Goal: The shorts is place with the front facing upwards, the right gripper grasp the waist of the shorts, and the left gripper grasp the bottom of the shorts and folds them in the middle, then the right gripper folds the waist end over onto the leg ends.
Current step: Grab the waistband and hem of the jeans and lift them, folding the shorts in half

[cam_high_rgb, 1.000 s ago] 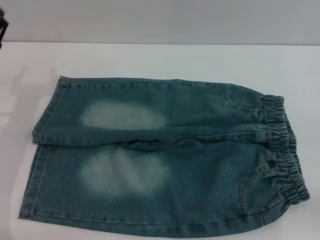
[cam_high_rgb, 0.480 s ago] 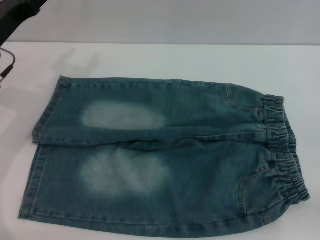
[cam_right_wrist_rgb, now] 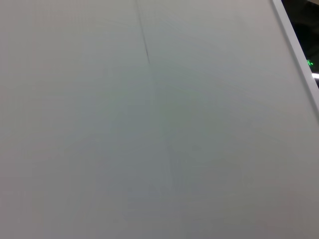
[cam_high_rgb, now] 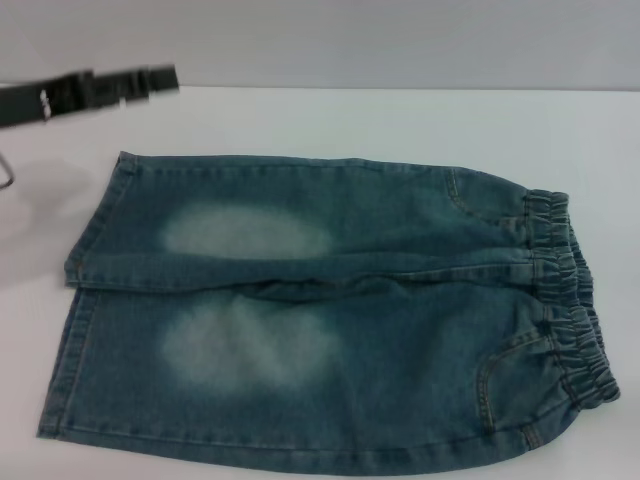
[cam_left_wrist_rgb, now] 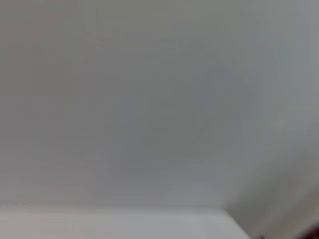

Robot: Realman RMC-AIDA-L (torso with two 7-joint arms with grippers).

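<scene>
Blue denim shorts (cam_high_rgb: 330, 310) lie flat on the white table (cam_high_rgb: 320, 115), front side up. The elastic waist (cam_high_rgb: 568, 300) points to the right and the two leg ends (cam_high_rgb: 72, 290) point to the left. My left gripper (cam_high_rgb: 168, 78) reaches in from the upper left as a dark, blurred bar. It hangs over bare table just beyond the far leg's corner and touches no cloth. My right gripper is out of view. Neither wrist view shows the shorts.
The table's far edge meets a grey wall (cam_high_rgb: 400, 40) behind the shorts. The left wrist view shows only grey wall and a strip of table (cam_left_wrist_rgb: 99, 224). A plain pale surface (cam_right_wrist_rgb: 149, 124) with a dark edge fills the right wrist view.
My left arm has swung in from the upper-left corner and now stretches rightward over the table's far edge. The shorts have not moved.
</scene>
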